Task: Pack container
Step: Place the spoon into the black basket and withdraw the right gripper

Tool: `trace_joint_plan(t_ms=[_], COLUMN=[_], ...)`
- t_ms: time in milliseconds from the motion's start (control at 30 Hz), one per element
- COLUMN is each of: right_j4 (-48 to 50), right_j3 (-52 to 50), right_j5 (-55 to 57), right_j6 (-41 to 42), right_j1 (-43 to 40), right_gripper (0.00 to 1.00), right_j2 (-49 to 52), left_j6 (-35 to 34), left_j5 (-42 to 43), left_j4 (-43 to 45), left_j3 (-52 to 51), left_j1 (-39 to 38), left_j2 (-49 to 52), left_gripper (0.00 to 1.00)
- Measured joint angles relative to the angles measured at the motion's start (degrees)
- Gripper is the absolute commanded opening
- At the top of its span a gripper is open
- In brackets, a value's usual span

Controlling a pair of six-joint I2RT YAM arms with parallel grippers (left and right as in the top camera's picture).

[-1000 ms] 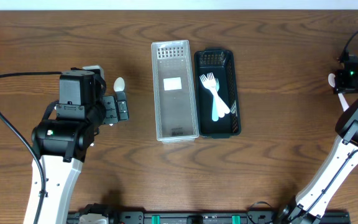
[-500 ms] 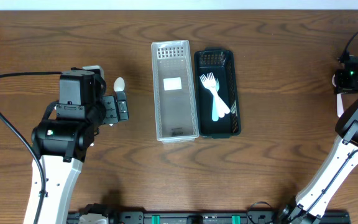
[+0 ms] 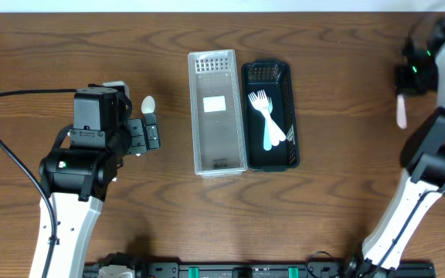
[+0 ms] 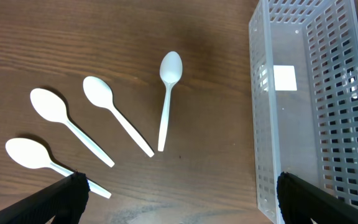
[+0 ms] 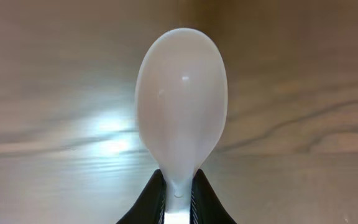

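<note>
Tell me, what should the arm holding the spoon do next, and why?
Probably carry the spoon, pinched in the right gripper, leftward toward the clear bin. That bin holds no cutlery, while the black bin beside it holds only forks.

Robotics lab bench: two black-and-white arms, left [image 3: 68,174] and right [image 3: 431,154], rise from a black mounting rail [image 3: 246,271] along one edge of a bare wood-grain table [image 3: 346,116]. A black cable [image 3: 10,150] loops off the left arm. Just ahead of the wide-spread left gripper [image 4: 180,183], plastic spoons [image 4: 97,90] lie fanned out beside a clear slotted bin [image 3: 217,147].
</note>
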Motion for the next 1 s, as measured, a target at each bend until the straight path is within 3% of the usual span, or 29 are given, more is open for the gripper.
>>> trace_joint_plan(t_ms=[200, 367, 567, 833, 900, 1000], right_j4=[0.09, 0.22, -1.18, -1.42, -1.68, -1.07], right_j3=[1.09, 1.46, 0.00, -10.60, -12.17, -12.72], right_j5=[0.50, 0.70, 1.55, 1.88, 1.79, 1.77], right_j6=[7.08, 17.05, 29.46, 35.52, 35.63, 34.84], right_j1=[18.18, 32.81, 40.37, 43.50, 43.91, 44.59], right_gripper=[0.01, 0.01, 0.01, 0.01, 0.09, 0.38], right_j2=[-14.16, -15.12, -9.62, -5.64, -4.98, -4.90], left_j6=[0.00, 0.00, 0.00, 0.00, 0.00, 0.00], left_j5=[0.02, 0.02, 0.02, 0.00, 0.02, 0.02], left_j4=[-0.02, -0.28, -0.70, -2.05, -2.54, -2.62], left_j3=[0.00, 0.00, 0.00, 0.00, 0.00, 0.00], left_j1=[0.00, 0.00, 0.00, 0.00, 0.00, 0.00], left_j2=[0.00, 0.00, 0.00, 0.00, 0.00, 0.00], left_gripper=[0.98, 0.98, 0.98, 0.98, 0.98, 0.98])
